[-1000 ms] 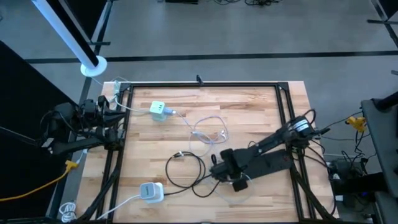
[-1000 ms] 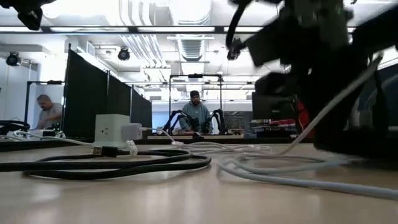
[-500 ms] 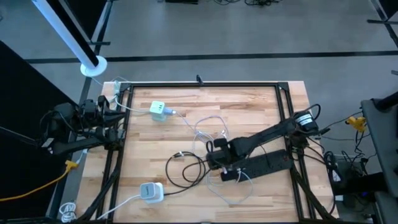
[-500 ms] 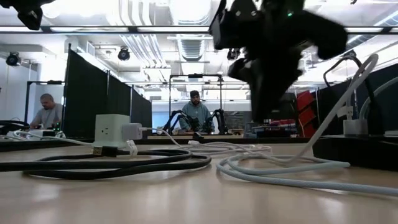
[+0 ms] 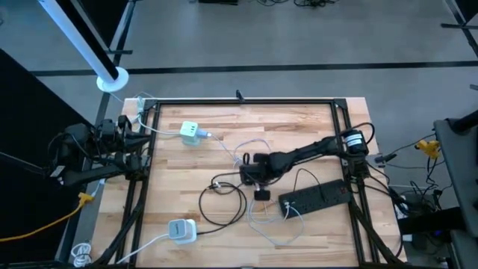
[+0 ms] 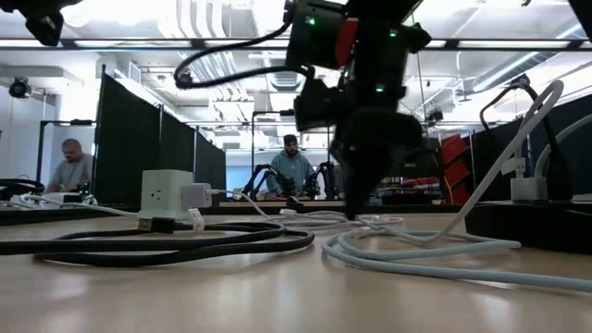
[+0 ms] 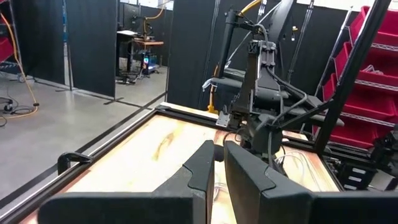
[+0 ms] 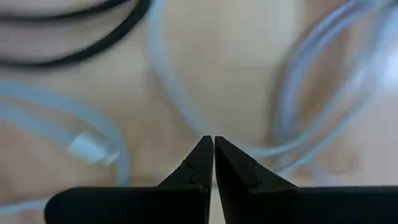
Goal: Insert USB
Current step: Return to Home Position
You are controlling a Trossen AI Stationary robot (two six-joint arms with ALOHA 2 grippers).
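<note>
My right gripper points down, shut, low over the loops of white cable at mid-table. A white USB plug lies on the wood beside its fingertips. I cannot tell whether the tips touch the cable. A white cube charger stands at the far left with a cable plugged into it. A black power strip lies at the near right. My left gripper waits shut at the table's left edge.
A black cable lies coiled left of the right gripper. A white adapter sits near the front edge. A black frame rail runs round the table. People show in the room behind.
My right gripper has swung from over the power strip toward the table's far left and kept about the same height, staying shut. It has ended over the white cable loops, and the power strip now lies uncovered.
</note>
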